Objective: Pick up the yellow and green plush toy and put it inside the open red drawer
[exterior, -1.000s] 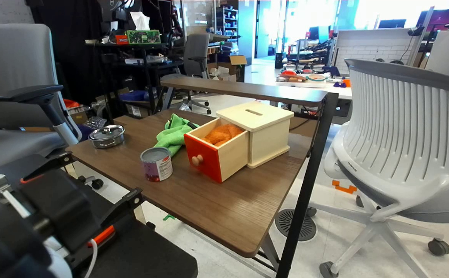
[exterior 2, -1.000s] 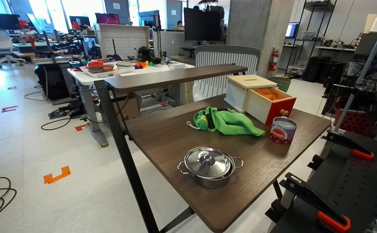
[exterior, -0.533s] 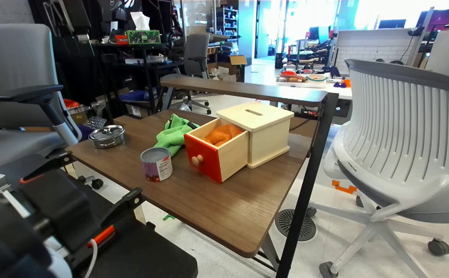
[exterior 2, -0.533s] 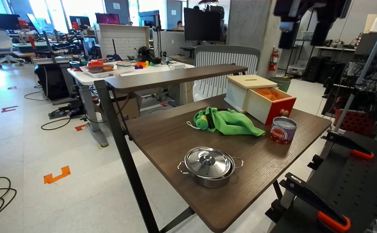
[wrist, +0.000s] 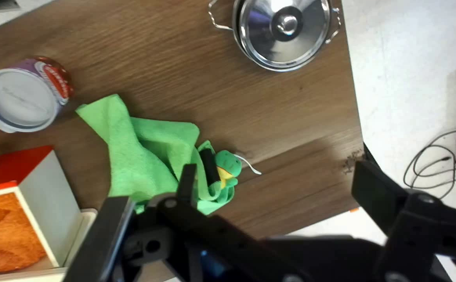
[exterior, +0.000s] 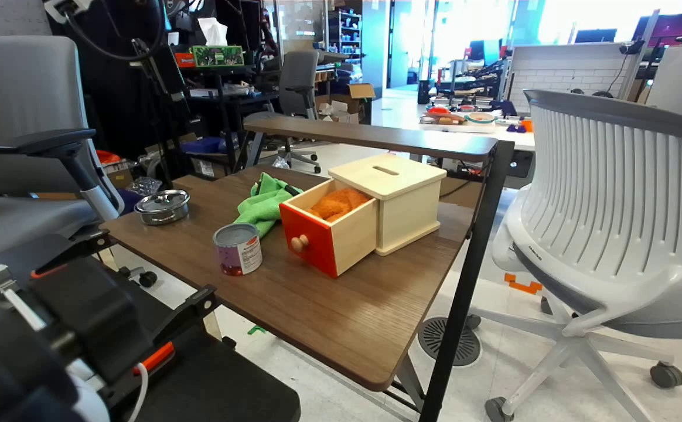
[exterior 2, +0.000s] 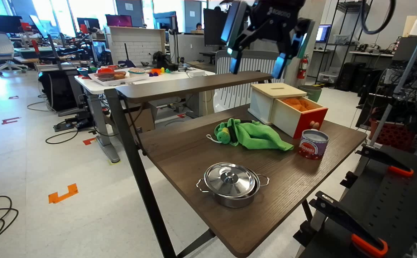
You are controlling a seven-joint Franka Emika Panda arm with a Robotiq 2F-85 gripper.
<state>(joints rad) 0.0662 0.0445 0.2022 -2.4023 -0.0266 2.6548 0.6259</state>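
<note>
The toy point(wrist: 228, 163) lies on the worktop point(exterior: 347, 328): a small green figure with a yellow part and a white loop, at one end of a crumpled green cloth point(wrist: 145, 156). A black band point(wrist: 209, 165) sits next to it, across the cloth; whether toy and cloth are one piece, I cannot tell. The hand point(exterior 2: 255, 68) hangs above the worktop with its two fingers spread wide and nothing between them. In the wrist view, one finger covers part of the cloth.

The drawer point(exterior: 320, 248) is pulled out of its pale box point(exterior: 408, 217). It holds an orange fluffy thing point(exterior: 338, 204) that takes up much of the inside. The drawer's side wall stands between the toy and that space. A can point(exterior 2: 313, 143) labelled CHERRIES stands upright near the drawer's red front, and the cloth's tip reaches just beside it, apart from it. In an exterior view, the can and the drawer both hide some of the cloth.

A pot point(exterior 2: 234, 201) stands near the edge of the worktop, well apart from the drawer, its lid point(exterior 2: 226, 181) sitting askew. A raised shelf point(exterior 2: 194, 86) runs along the worktop, and a slatted chair point(exterior: 604, 199) stands beyond.
</note>
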